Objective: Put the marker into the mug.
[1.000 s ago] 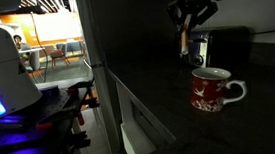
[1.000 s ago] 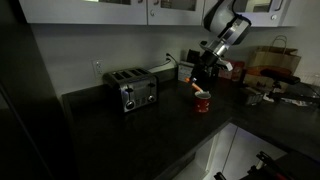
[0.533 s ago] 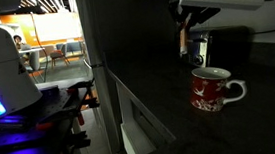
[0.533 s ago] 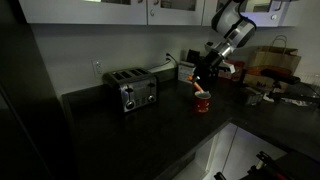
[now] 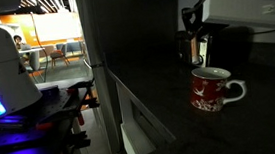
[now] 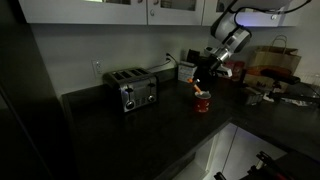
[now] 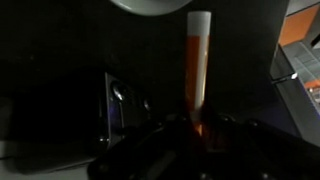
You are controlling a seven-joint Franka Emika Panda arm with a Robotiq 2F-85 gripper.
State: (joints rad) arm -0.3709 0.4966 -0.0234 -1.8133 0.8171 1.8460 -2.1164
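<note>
The red mug with a white pattern and white handle stands on the dark counter; it also shows in an exterior view. My gripper hangs just above it, shut on the marker. In the wrist view the marker is an orange-red stick with its whitish end pointing away from the jaws, towards the mug's white rim at the top edge. In an exterior view the gripper is dark, above and behind the mug's left side, and the marker is hard to make out there.
A silver toaster stands on the counter away from the mug and shows in the wrist view. A brown paper bag and clutter sit beyond the mug. Wall cabinets hang overhead. A dark appliance stands behind the mug.
The arm has swung and the gripper has come down closer to the mug, still holding the marker. The mug has not moved.
</note>
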